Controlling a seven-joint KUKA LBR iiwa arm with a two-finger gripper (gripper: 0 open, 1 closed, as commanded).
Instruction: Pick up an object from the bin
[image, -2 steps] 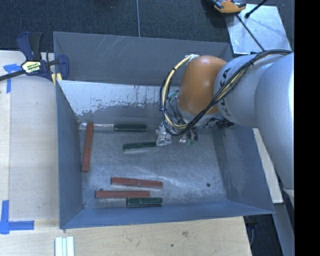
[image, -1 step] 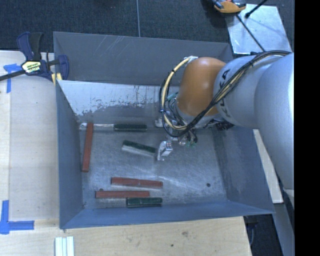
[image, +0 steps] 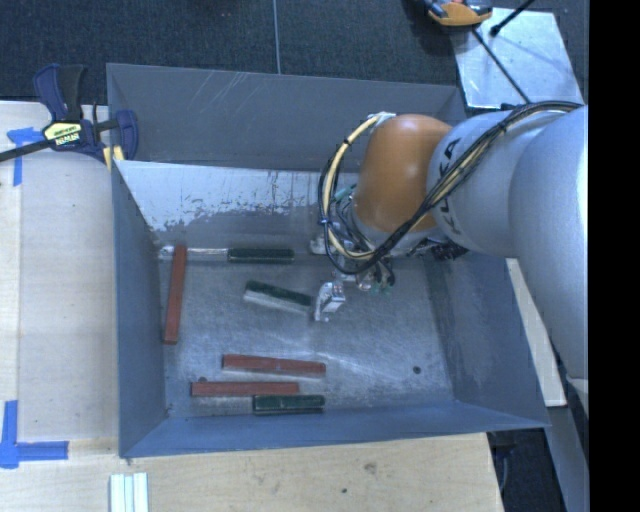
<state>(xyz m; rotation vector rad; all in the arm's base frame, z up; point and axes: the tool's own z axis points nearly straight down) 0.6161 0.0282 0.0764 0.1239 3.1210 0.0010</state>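
Dark green flat stick, pale along one edge, lies tilted on the grey metal bin floor, with its right end just beside the gripper. I cannot tell whether the gripper is wide or narrow. Farther from the gripper, up-left, lies a second dark green stick. Below-left lies a reddish-brown flat stick.

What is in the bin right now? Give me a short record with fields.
container: grey bin
pincer: pincer low in the bin, at the right end of the middle green stick
red-brown sticks: left stick along the left wall; upper front stick; lower front stick
other green sticks: back green stick; front green stick
grip: cannot tell
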